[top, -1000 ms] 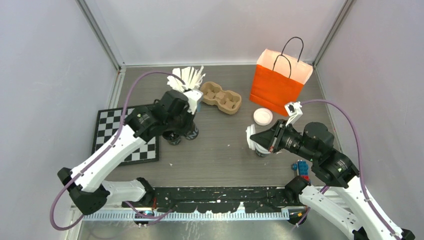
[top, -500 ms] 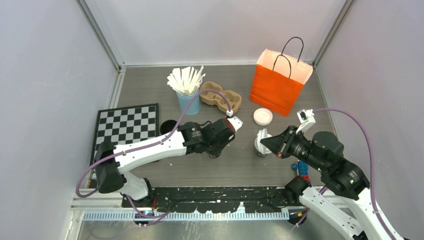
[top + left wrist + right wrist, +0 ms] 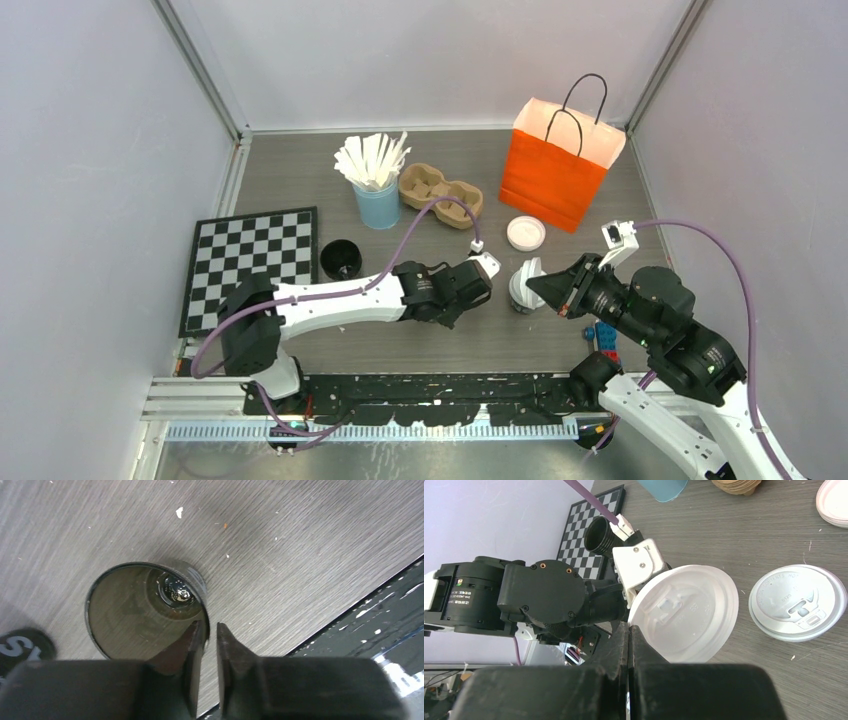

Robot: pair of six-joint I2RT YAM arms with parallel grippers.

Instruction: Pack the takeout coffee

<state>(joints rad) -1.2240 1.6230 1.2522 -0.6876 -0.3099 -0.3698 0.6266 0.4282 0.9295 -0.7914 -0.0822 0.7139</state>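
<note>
An open dark cup [image 3: 125,622] with no lid stands on the table under my left gripper [image 3: 210,626]. One finger is inside the cup and the other outside, with the rim at their tips. The jaws stand slightly open and table shows through the gap. From above, my left gripper [image 3: 470,290] hides that cup. A second open dark cup [image 3: 340,260] stands by the checkerboard. My right gripper [image 3: 630,627] is shut on the edge of a white lid [image 3: 684,612], held tilted above the table just right of the left gripper. Another white lid [image 3: 796,602] lies beneath it.
The orange bag [image 3: 555,175] stands at the back right, with a third white lid [image 3: 525,233] in front of it. A cardboard cup carrier [image 3: 440,193] and a light-blue cup of white sticks [image 3: 377,205] sit at the back. A checkerboard [image 3: 250,260] lies left; small bricks [image 3: 603,335] lie near the right arm.
My left arm swung from beside the blue cup to the table's centre, carrying a dark cup, and its jaws have parted a little. The right gripper drew slightly right with the lid.
</note>
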